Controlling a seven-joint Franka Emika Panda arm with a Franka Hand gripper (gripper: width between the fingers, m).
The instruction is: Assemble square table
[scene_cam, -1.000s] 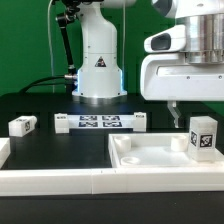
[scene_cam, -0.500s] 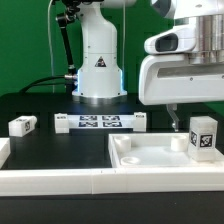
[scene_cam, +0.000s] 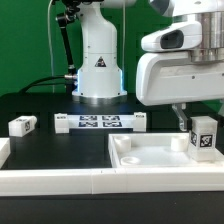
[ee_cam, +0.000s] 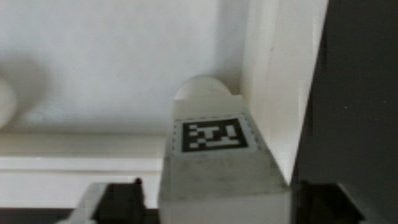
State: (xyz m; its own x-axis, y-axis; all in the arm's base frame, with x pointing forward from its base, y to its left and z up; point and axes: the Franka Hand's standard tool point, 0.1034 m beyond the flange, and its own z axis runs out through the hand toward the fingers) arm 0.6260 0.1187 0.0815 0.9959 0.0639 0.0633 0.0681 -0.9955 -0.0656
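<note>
The white square tabletop [scene_cam: 150, 152] lies rim-up at the exterior view's lower right. One white block leg [scene_cam: 203, 138] with a tag stands upright in its right corner. My gripper [scene_cam: 190, 121] hangs just over that leg and is open. In the wrist view the leg [ee_cam: 217, 140] rises between the two dark fingers [ee_cam: 125, 203], with a thin gap on each side of it, and the gripper's midpoint [ee_cam: 222, 208] is over the leg. A second loose leg [scene_cam: 22, 125] lies on the black table at the exterior view's left.
The marker board [scene_cam: 100, 123] lies in front of the robot base [scene_cam: 98, 70]. The long white L-shaped border wall [scene_cam: 60, 180] runs along the front. The tabletop's rim [ee_cam: 267, 60] shows beside the leg in the wrist view.
My gripper has shifted slightly at the same height over the standing leg. The leg, the tabletop and the loose leg have not moved.
</note>
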